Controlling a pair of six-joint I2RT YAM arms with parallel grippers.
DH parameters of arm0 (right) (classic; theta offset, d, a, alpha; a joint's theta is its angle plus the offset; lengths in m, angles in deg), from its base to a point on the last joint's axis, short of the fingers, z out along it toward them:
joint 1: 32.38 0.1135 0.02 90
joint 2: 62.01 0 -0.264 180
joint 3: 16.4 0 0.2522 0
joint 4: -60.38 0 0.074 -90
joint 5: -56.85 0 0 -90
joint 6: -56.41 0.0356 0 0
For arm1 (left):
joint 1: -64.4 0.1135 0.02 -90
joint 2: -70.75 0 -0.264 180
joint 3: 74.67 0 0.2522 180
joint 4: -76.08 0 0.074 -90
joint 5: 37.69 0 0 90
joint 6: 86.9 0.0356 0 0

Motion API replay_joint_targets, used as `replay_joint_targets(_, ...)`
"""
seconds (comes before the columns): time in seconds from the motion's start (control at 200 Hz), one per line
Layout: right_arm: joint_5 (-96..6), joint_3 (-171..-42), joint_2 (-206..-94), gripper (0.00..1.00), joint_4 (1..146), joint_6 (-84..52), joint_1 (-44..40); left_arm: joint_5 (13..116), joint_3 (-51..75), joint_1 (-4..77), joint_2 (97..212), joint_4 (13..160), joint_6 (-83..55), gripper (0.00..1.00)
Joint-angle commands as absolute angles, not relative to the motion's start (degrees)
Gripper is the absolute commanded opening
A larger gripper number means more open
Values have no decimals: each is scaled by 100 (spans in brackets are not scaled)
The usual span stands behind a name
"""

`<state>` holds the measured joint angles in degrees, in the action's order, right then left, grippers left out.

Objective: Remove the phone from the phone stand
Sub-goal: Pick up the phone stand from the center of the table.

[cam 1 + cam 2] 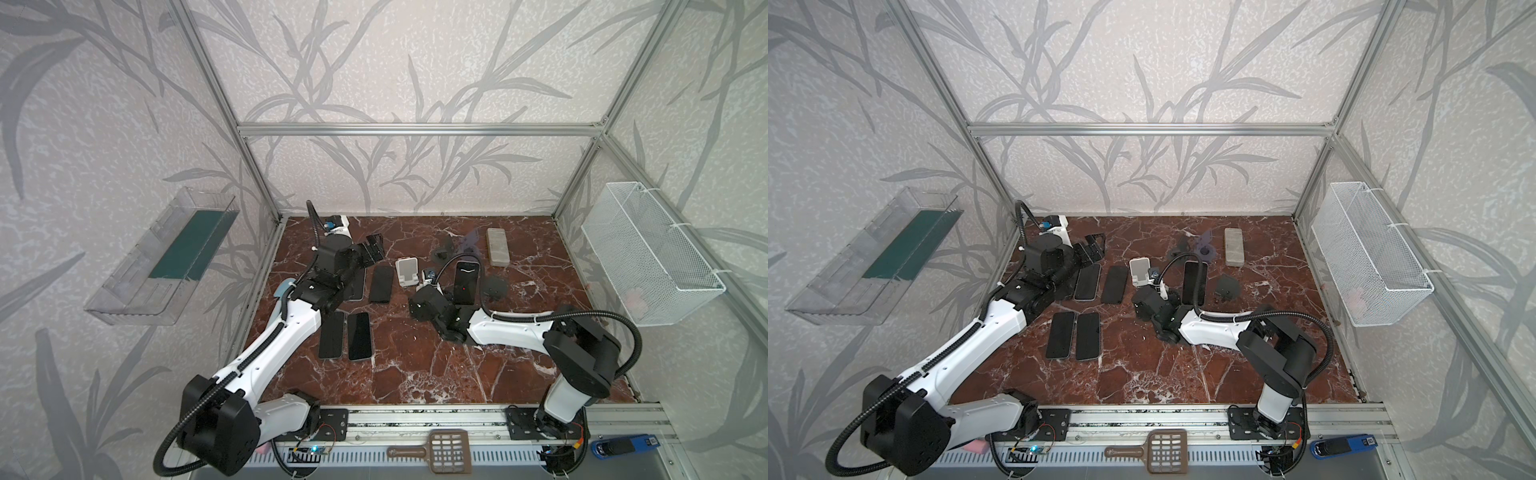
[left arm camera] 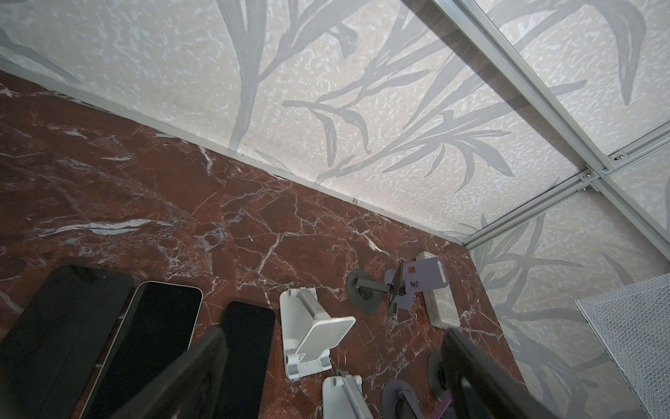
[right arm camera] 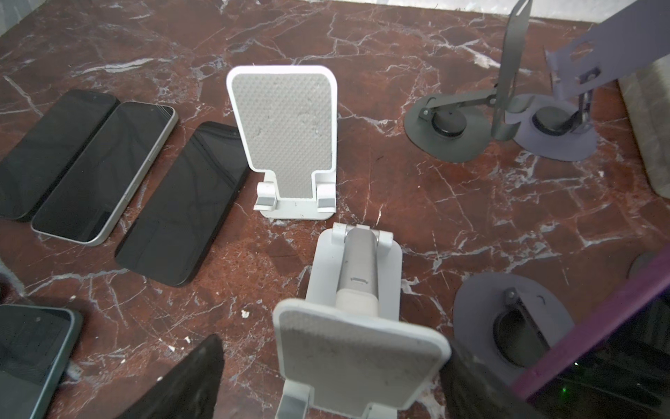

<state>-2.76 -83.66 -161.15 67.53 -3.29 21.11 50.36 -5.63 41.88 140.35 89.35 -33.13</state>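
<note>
The phone (image 1: pixel 465 282) stands tilted up off the table, just right of the upright white stand (image 1: pixel 406 270). Its lower end is hidden behind the right arm's wrist, so I cannot tell which stand bears it. In a top view its screen is lit with a white curved line and a small red dot. Its edge shows purple in the right wrist view.

The right gripper (image 3: pixel 337 344) sits in front of the white stand, fingers well apart and holding nothing. A 2nd white stand (image 3: pixel 355 290) is between them, front towards the wrist camera. The left gripper (image 1: pixel 374 249) hangs left of the white stand, fingers likewise spread and empty.

Also left of it, 5 dark phones (image 1: pixel 1114 284) lie flat. Behind it to the right are a grey disc-based stand (image 3: pixel 446 134), a lilac stand (image 3: pixel 554 141) whose label is too small to read, and a grey block (image 1: pixel 497 246).

The table (image 1: pixel 415 374) is red-brown marble with white veins. Leaf-patterned wallpaper (image 1: pixel 374 62) fills an aluminium frame (image 1: pixel 415 129). Far right of the white stand hangs a mesh basket (image 1: pixel 648 257), and far left a clear tray (image 1: pixel 124 291).
</note>
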Motion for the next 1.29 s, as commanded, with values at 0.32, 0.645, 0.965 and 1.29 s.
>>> replay_joint_targets(0.32,-313,-8211,-16111,63,6274,-784,2150,5092,-466,4238,14056,8897,-3353,93)
replay_joint_targets(0.645,-581,-7977,-15496,61,5944,-1178,2271,5151,-481,4252,14044,8847,-3355,93)
replay_joint_targets(0.965,-827,-7736,-15016,60,5942,-1183,2279,5196,-484,4256,14058,8826,-3364,93)
replay_joint_targets(1.29,-657,-7875,-13781,59,6579,-1636,2377,5221,-484,4258,14044,8815,-3373,93)
